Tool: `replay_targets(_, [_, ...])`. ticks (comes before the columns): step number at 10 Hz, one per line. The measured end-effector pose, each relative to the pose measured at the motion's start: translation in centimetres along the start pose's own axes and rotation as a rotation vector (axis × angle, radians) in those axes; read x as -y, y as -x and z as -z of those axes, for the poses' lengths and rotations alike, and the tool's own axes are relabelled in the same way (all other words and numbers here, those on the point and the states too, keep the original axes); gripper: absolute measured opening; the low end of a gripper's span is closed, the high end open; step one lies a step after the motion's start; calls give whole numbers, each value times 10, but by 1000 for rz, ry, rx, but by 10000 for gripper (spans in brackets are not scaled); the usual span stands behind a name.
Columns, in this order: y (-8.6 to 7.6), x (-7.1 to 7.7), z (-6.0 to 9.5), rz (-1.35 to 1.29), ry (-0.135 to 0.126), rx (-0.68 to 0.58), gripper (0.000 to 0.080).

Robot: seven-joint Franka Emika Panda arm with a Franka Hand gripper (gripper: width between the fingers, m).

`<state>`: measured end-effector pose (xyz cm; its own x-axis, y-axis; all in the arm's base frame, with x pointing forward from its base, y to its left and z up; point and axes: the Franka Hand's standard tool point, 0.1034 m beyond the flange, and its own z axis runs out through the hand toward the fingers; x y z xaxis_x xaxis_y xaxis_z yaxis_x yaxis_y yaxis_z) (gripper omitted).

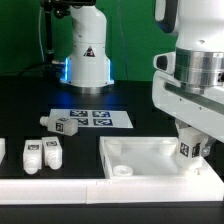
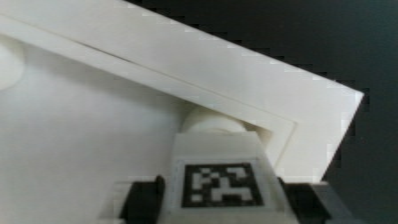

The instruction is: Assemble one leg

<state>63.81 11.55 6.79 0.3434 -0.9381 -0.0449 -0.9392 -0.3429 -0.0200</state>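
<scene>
My gripper (image 1: pixel 190 150) is shut on a white leg (image 1: pixel 188 148) with a black-and-white tag, holding it upright over the near right corner of the large white square panel (image 1: pixel 140 152). In the wrist view the held leg (image 2: pixel 221 165) sits between my two dark fingers (image 2: pixel 146 198), its rounded end meeting the panel's corner (image 2: pixel 267 95) inside the raised rim. Three more legs lie on the black table: one tilted (image 1: pixel 57 124) by the marker board, two pointing toward the camera at the exterior view's left.
The marker board (image 1: pixel 92 118) lies flat behind the panel. The robot base (image 1: pixel 85 55) stands at the back with a blue light. A white rail (image 1: pixel 110 186) runs along the table's front edge. Another white part (image 1: pixel 2 151) shows at the left edge.
</scene>
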Motion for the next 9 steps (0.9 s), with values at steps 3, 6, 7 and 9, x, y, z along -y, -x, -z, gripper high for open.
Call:
replay_targets(3, [-2,0,1,120,2,-5,341])
replay_targets(6, [-7,-2,4,594,4,8,624])
replay_targets(7, [-4,-3,7,637,-12,-7,642])
replay_targets(9, [-5,-5,6,749,-10,-10,648])
